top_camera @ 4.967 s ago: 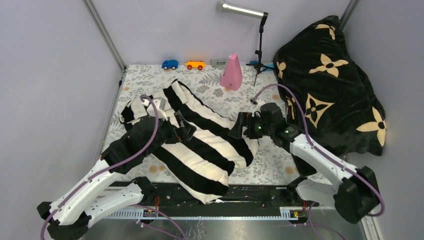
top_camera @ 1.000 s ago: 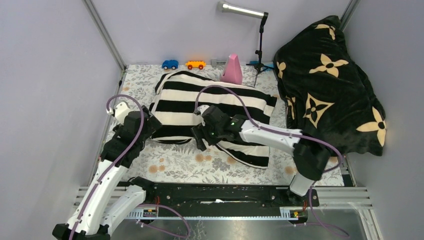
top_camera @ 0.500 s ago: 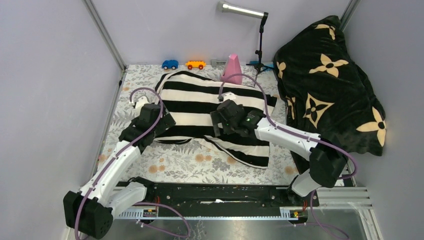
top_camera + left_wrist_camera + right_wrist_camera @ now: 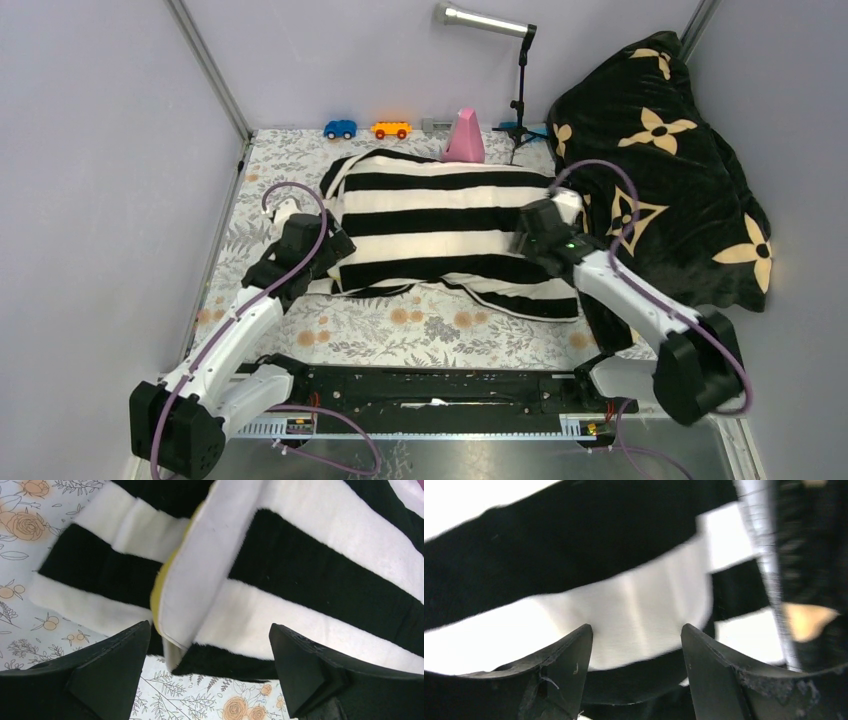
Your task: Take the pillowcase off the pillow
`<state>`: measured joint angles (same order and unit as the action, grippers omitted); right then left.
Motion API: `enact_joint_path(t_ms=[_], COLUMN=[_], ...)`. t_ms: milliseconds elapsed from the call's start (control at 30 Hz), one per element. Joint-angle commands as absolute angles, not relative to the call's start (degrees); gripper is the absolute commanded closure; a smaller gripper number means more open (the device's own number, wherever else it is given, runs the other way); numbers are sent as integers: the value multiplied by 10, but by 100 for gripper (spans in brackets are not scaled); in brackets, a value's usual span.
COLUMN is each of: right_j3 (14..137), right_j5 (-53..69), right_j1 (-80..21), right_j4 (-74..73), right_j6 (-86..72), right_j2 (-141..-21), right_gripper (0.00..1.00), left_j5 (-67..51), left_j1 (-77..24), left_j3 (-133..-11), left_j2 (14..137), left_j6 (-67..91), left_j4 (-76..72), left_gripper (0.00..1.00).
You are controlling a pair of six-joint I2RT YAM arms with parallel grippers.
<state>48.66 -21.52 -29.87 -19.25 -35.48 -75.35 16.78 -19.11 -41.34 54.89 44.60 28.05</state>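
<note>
The black and cream-white striped pillowcase (image 4: pixel 450 225) lies spread flat on the flowered table. The pillow is almost wholly hidden inside it. In the left wrist view a cream-white corner of the pillow (image 4: pixel 197 570) with a yellow edge band pokes out between the striped pillowcase (image 4: pixel 310 580) layers. My left gripper (image 4: pixel 335 247) is open at the case's left edge, its jaws either side of that corner (image 4: pixel 210 647), not closed on it. My right gripper (image 4: pixel 527 240) is open just above the case's right end, over striped fabric (image 4: pixel 636 640).
A black plush blanket with tan flowers (image 4: pixel 665 160) is heaped at the right, touching the case's right edge; it also shows in the right wrist view (image 4: pixel 809 620). A pink cone (image 4: pixel 463 138), a lamp stand (image 4: pixel 518 100), and blue (image 4: pixel 340 129) and orange (image 4: pixel 390 130) toy cars stand at the back.
My right gripper has swung from the middle of the case to its right end. The case has shifted right and lies flatter. My left gripper has stayed at the left edge.
</note>
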Motion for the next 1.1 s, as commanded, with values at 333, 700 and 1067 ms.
enact_joint_path(t_ms=[333, 700, 1067], right_j3=[525, 533, 542], right_j5=[49, 15, 61], right_j1=[-264, -315, -318], right_j4=[-149, -124, -131], right_j6=[-261, -252, -244], right_j2=[-649, -674, -688], right_gripper=[1, 0, 0], left_j5=[109, -202, -68], left_j1=[-189, -223, -363], left_j3=[-357, -325, -394], left_j2=[549, 660, 640], left_j6=[455, 436, 396], left_j4=[178, -37, 28], left_gripper=[6, 55, 33])
